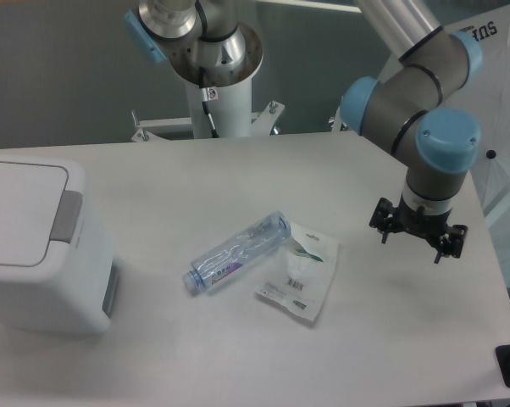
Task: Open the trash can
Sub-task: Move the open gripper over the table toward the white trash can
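Camera view: large white boxy plastic trash can (pixel 39 246) at left edge of pale grey counter (pixel 238 178), flat lid down, grey button strip on its right side, grey recess in side wall below. Clear plastic bottle (pixel 236 253) lying on its side mid-counter, touching white printed plastic pouch (pixel 299 271) just right of it. Tool (pixel 418 242) hangs above right part of counter, well apart from trash can, holding nothing; fingers' spread cannot tell.
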### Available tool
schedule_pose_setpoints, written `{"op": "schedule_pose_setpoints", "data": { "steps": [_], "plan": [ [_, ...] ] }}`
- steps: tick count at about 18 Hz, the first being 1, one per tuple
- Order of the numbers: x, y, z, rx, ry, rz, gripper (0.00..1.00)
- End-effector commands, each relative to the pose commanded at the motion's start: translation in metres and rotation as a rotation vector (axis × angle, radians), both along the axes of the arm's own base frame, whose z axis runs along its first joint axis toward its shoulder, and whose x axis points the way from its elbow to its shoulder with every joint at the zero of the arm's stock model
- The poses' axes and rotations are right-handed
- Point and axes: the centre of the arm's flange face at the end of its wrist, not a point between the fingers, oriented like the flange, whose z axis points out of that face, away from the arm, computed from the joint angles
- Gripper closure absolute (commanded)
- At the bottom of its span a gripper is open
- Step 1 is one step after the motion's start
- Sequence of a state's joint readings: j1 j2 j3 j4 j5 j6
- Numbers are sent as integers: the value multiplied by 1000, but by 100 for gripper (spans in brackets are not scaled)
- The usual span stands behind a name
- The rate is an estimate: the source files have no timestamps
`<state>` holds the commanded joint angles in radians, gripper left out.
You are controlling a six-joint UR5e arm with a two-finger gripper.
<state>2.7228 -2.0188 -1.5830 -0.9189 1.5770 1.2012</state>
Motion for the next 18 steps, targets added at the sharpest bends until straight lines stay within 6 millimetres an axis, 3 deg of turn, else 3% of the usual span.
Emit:
{"op": "schedule_pose_setpoints", "data": {
  "steps": [5,8,13,18],
  "plan": [
    [9,9,13,96,-26,16,0],
    [31,23,44,146,-52,81,0],
    [83,74,53,135,-174,176,0],
    [118,115,99,233,-223,264,0]
  ]
}}
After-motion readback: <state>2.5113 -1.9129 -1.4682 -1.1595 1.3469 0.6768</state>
